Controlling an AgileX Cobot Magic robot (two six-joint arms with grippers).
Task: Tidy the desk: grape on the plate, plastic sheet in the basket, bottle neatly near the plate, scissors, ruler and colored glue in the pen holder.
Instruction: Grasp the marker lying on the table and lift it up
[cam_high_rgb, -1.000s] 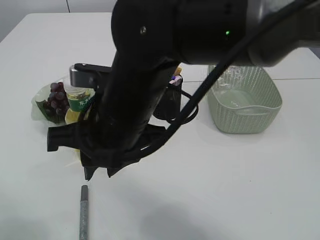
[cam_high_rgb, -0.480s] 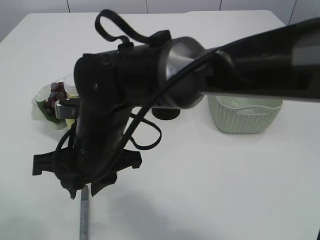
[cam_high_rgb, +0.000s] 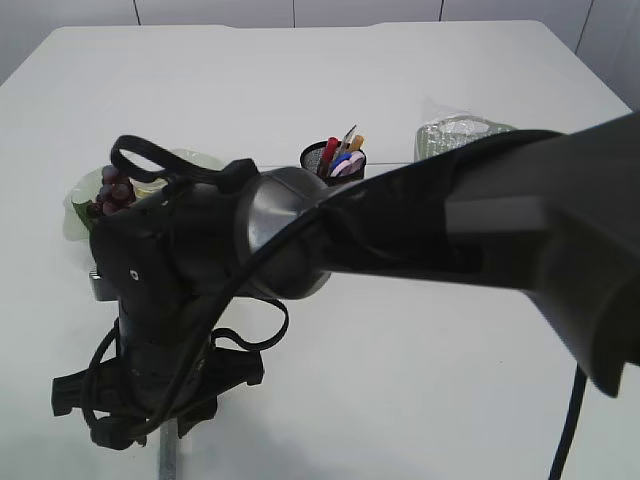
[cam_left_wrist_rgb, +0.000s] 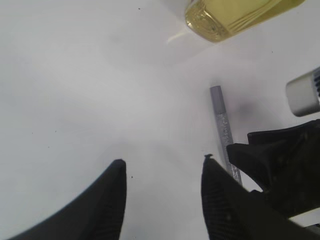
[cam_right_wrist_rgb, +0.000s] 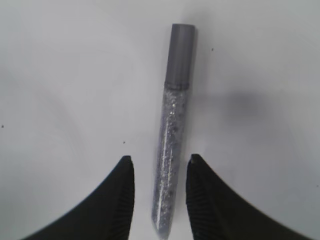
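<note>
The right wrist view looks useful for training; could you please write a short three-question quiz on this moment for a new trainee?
1. True or false: the glitter glue stick lies flat on the white table, its lower end between the fingers of the right gripper.
2. Multiple choice: where is the pen holder? A) lying on its side B) upright behind the arm, pens inside C) in the basket
3. Fill in: in the left wrist view, the left gripper has only bare ____ between its fingers.

Key: 1 true; 2 B; 3 table.
</note>
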